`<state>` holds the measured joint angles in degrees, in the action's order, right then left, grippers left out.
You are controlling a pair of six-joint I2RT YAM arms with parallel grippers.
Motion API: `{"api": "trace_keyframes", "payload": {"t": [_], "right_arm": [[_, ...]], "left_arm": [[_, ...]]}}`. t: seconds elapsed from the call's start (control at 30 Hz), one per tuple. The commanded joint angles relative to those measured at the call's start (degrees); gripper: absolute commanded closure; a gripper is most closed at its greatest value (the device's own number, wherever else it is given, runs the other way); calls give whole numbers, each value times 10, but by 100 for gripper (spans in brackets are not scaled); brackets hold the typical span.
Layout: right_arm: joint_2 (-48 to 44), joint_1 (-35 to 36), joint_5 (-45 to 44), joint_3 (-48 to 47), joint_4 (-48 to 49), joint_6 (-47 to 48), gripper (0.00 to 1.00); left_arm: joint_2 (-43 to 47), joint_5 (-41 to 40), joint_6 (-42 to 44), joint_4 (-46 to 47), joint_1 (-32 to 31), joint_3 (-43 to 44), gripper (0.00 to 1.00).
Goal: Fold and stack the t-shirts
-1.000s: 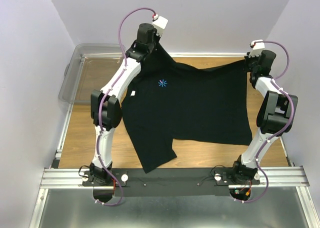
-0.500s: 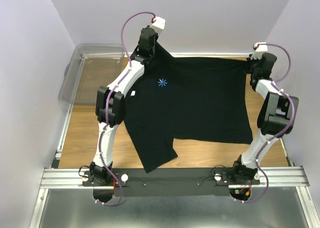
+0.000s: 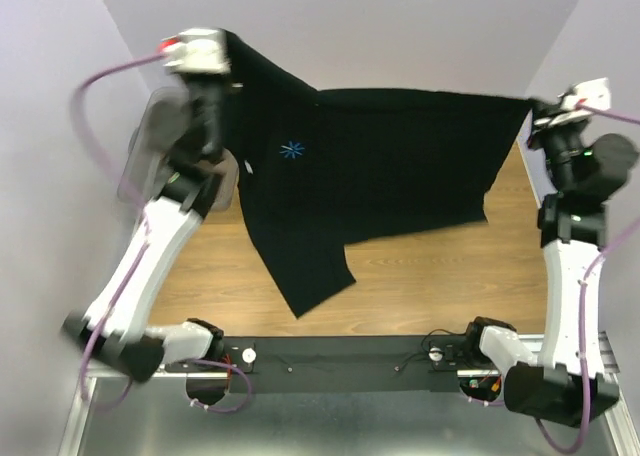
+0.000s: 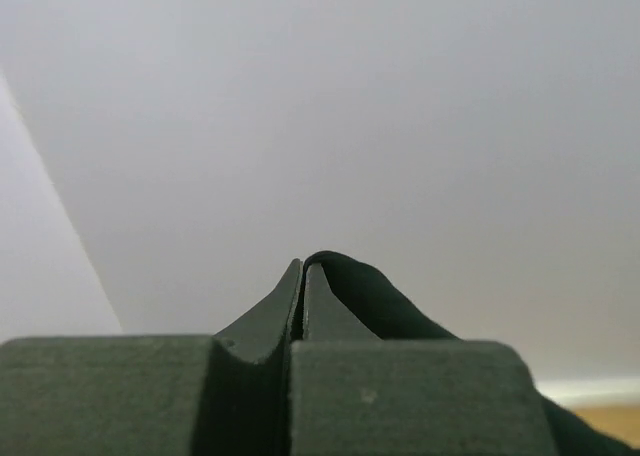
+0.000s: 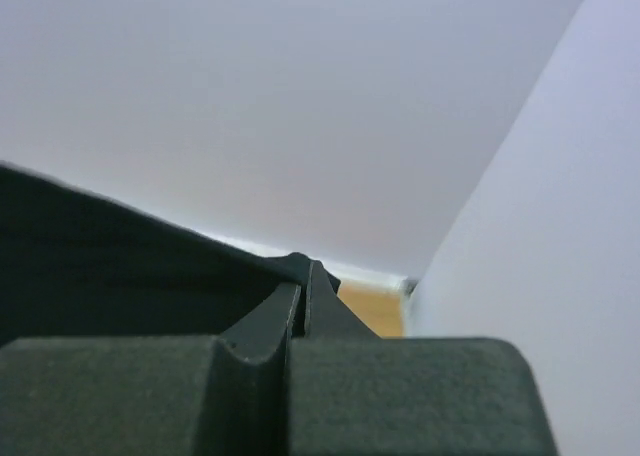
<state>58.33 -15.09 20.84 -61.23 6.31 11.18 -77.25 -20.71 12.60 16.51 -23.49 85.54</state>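
A black t-shirt [image 3: 380, 166] with a small blue star mark hangs stretched in the air between my two grippers, above the wooden table. My left gripper [image 3: 228, 44] is raised high at the back left and is shut on the shirt's upper left corner; the cloth [image 4: 370, 296] curls over its closed tips [image 4: 302, 268]. My right gripper [image 3: 533, 106] is raised at the back right and is shut on the shirt's upper right corner [image 5: 120, 266], with its tips [image 5: 303, 266] closed. One sleeve [image 3: 305, 276] dangles lowest, near the table's front.
A clear plastic bin [image 3: 140, 166] stands at the back left, partly hidden by my left arm. The wooden table [image 3: 440, 276] lies below the shirt. White walls close in on the left, back and right. A black rail [image 3: 340, 361] runs along the front.
Both arms have risen sharply, lifting the shirt off the table. The left gripper moved up and left, the right one up and right, pulling the cloth taut between them.
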Motion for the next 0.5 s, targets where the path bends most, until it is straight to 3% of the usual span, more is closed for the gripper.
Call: {"api": "trace_keyframes", "payload": {"t": [0.0,0.03,0.23,0.37,0.47], "right_arm": [[-32,-6,3,-140,-132,1,99],[-30,-6,-8,-237,-173,-6,99],[4,-6,-66,-542,-261,-29,99],[33,-5,-105,-625,-276,-27,99],[36,-5,-125,-617,-275,-18,99]], "left_arm": [[138,33,-36,62,-16,-13,100],[182,37,-50,58,-20,-5,100],[281,61,-95,50,-21,51,100],[281,72,-96,27,-22,82,100],[271,58,-82,37,-21,69,100]]}}
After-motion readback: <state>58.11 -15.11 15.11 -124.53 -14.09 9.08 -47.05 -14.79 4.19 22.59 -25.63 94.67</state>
